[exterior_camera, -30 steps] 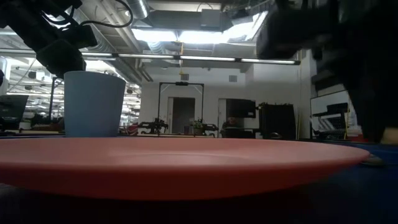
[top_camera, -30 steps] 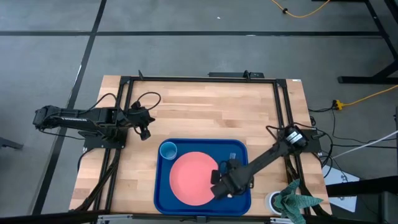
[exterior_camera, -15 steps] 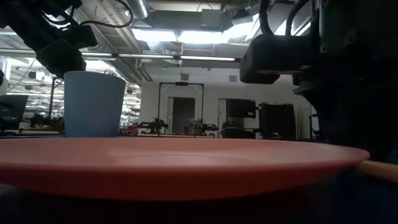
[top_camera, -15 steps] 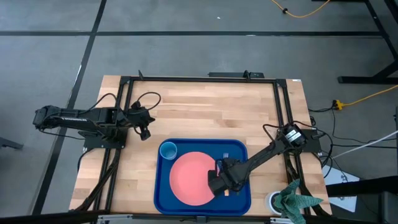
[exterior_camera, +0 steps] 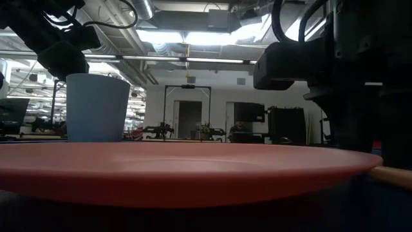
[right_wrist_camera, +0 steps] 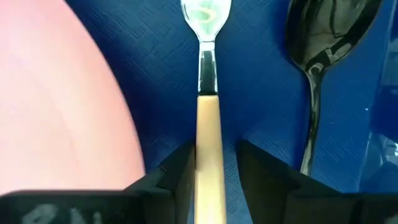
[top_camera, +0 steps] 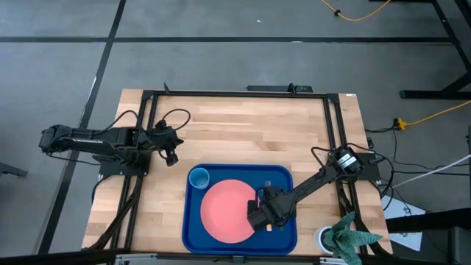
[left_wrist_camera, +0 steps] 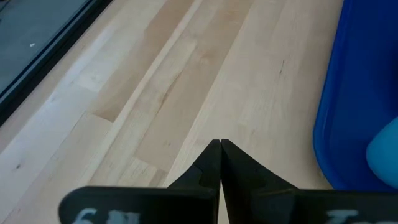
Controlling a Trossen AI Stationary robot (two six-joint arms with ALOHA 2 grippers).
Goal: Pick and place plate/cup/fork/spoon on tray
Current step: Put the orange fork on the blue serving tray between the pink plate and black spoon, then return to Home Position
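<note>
While your right gripper (right_wrist_camera: 210,167) stands apart astride the fork (right_wrist_camera: 208,99), its tan handle lies flat on the tray (right_wrist_camera: 261,93); your left gripper (left_wrist_camera: 220,163) is together.

The surface (top_camera: 243,125) is a light wooden butcher-block top with a black metal frame along its far edge and both sides. The dark-blue tray (top_camera: 193,221) lies flat on it at the near middle. At the near right corner stands a white round container (top_camera: 324,237) with a green leafy plant.
</note>
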